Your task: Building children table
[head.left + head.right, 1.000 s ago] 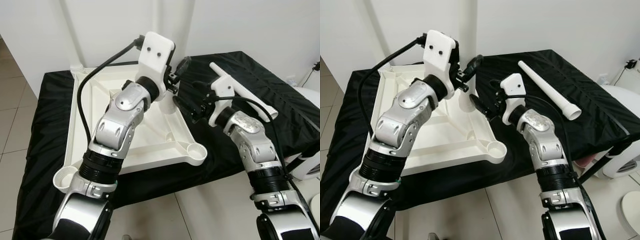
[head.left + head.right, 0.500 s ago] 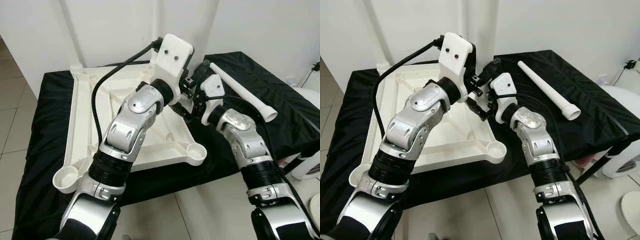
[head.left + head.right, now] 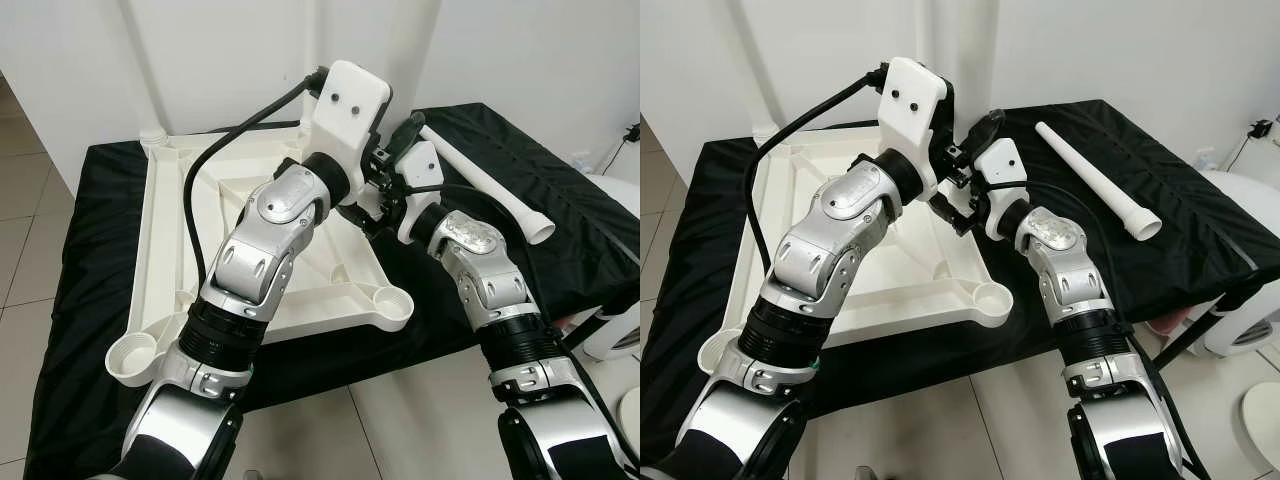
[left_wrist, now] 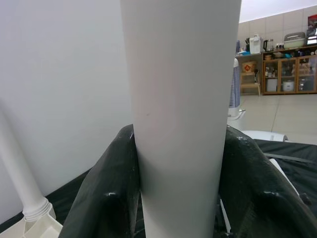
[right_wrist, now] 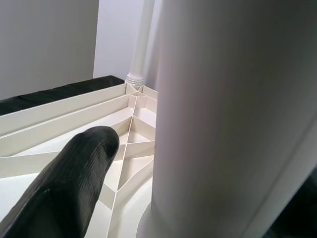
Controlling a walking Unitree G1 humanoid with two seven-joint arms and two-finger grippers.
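Both end effectors meeting at a leg, frame centre.
The left end effector [image 4: 181,193] is clamping the upright white plastic table leg [image 4: 181,99]; the right end effector [image 3: 962,212] is hovering beside it, spread apart.

White walls [image 3: 220,60], pale tiled floor [image 3: 20,300], distant wooden cabinets [image 4: 290,74]

Both silver arms reach forward to meet at centre, the left claw [image 4: 178,198] clamped shut, the right claw [image 3: 962,205] apparently spread beside it.
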